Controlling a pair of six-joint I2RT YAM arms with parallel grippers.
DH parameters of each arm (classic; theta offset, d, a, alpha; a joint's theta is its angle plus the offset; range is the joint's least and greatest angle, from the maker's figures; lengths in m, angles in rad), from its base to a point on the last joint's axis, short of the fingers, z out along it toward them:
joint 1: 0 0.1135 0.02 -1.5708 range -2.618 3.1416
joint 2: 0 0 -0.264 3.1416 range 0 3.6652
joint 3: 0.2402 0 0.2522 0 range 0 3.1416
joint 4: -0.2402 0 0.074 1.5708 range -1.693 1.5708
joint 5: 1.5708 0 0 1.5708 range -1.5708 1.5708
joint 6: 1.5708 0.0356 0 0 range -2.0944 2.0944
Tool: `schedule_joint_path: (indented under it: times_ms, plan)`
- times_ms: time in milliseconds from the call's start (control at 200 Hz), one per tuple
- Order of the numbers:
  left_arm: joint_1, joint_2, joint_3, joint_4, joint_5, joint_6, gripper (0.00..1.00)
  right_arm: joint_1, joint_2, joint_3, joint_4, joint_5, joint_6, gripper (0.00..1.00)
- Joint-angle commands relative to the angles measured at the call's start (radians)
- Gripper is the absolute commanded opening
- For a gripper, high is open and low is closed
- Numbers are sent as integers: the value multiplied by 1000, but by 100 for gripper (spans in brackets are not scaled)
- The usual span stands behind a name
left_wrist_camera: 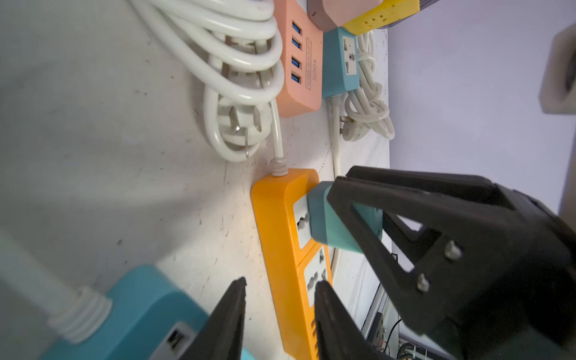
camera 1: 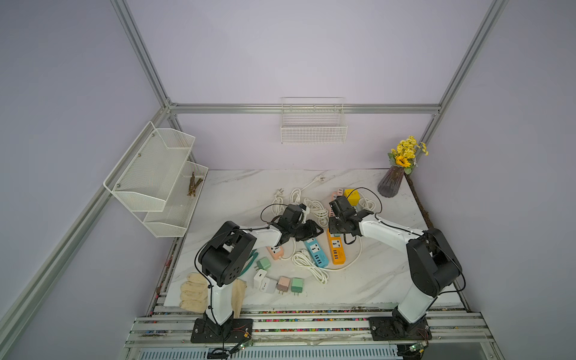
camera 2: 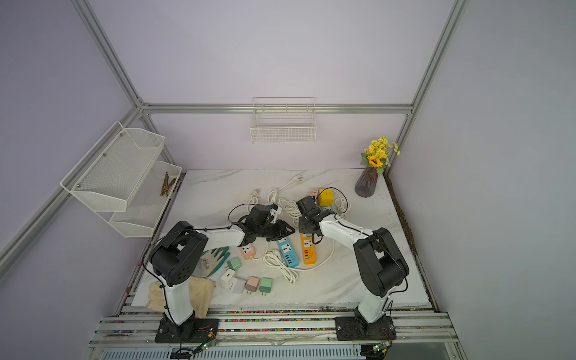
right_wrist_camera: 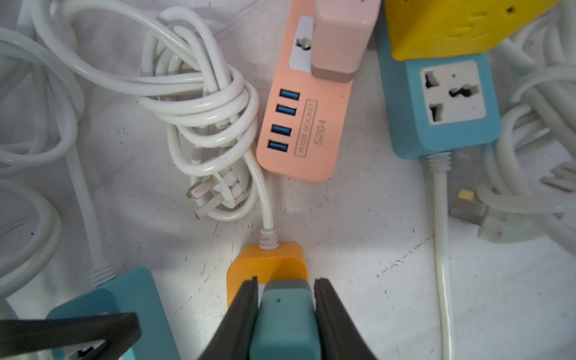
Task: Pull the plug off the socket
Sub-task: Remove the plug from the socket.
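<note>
**Task item.** The teal plug [right_wrist_camera: 285,318] sits in the farthest socket of the orange power strip [camera 1: 336,249], at the end where the strip's white cord leaves. The plug body stands up from the strip's face, pointing away from the surface [camera 1: 374,280]. The strip lies flat near the middle of the surface, its long axis running near to far and its USB end nearest. In both top views the right wrist hides the plug.

**Pincers.** The right pincer [right_wrist_camera: 286,280] is clamped on the teal plug, one finger pressed to each side. The left pincer [left_wrist_camera: 280,280] has its fingers set apart in the air left of the orange strip, over the far end of the blue one. They do not press the orange strip.

**Surroundings.**
- The blue power strip [camera 1: 316,251] lies just left of the orange one, roughly parallel to it.
- Beyond the cord end lie a pink USB strip [right_wrist_camera: 299,131] carrying a pink adapter [right_wrist_camera: 339,40], a blue single socket [right_wrist_camera: 442,103] and a yellow cube socket [right_wrist_camera: 452,28].
- A coiled white cable [right_wrist_camera: 212,103] lies just far-left of the orange strip's far end.
- Nothing bears on the plug but the right pincer.
</note>
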Motion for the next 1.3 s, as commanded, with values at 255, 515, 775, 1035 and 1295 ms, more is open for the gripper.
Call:
schedule_joint_path:
  times_ms: [255, 515, 775, 1035, 1295]
  plan:
    - [-48, 128, 218, -181, -26, -71, 36, -18, -28, -29, 3, -36, 17, 28]
    - [-76, 203, 308, -308, -69, -99, 36, -20, -22, -31, 3, -48, 17, 27]
    - [-76, 241, 327, -402, -115, -93, 27, -20, -40, -25, -27, 30, 19, 26]
    - [-54, 255, 300, -401, -114, -90, 27, 6, -59, -49, 68, -237, -6, 24]
    - [-53, 263, 287, -391, -106, -88, 26, -78, -77, -80, 17, -41, 72, 25]
